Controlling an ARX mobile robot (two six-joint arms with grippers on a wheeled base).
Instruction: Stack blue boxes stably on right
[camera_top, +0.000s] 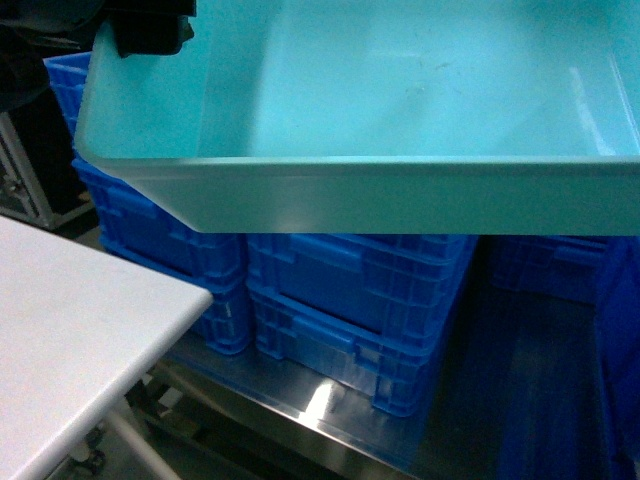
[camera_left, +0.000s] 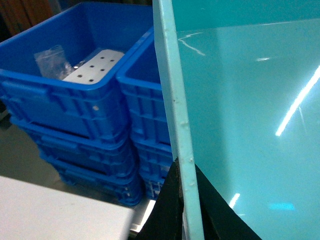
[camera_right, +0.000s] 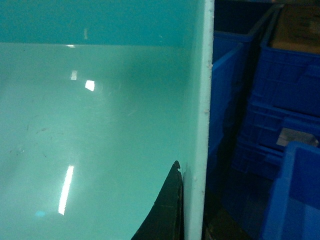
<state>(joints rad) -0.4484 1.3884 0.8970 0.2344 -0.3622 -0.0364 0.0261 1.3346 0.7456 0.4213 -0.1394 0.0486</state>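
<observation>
So the light turquoise smooth plastic tub (camera_top: 400, 190) is up in the air, filling the top of the head view, above and in front of the stacks of dark-blue ribbed plastic crates (camera_top: 350, 310). Those sit side by side on a shiny metal shelf (camera_top: 330, 400). The white flat tabletop (camera_top: 70, 320) is lower left, in front of the left stack. The top left crate holds a white perforated plate (camera_left: 92, 67) and a clear plastic bag (camera_left: 50, 57).

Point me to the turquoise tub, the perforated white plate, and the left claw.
turquoise tub (camera_top: 400, 195): head view, front outer wall.
perforated white plate (camera_left: 92, 67): left wrist view, its top face, inside a dark-blue crate.
left claw (camera_left: 187, 205): left wrist view, black fingers straddling the tub's rim.
</observation>
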